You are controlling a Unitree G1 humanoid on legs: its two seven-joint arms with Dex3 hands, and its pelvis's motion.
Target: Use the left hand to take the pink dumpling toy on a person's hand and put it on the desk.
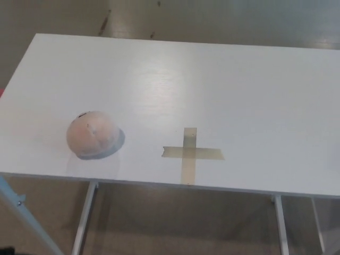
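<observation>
Below the near edge of the desk, its pale metal legs stand on a brownish floor, and a light blue bar slants across the lower left corner. Only a dark tip of the left hand shows in the head view, in the bottom left corner, and the right hand is not in the picture, so nothing can be said about how far their fingers are open.

The pink dumpling toy sits on the white desk near its near edge, toward the left. It is a rounded dome, flat side down, with a small dark mark near its top, and it casts a soft bluish shadow to its right. Nothing touches it.

To the right of the toy, well apart from it, a cross of olive tape lies flat on the desk, its long strip reaching the near edge.

Farther back the desk top is bare white with a faint sheen, and beyond its far edge the floor shows again.
</observation>
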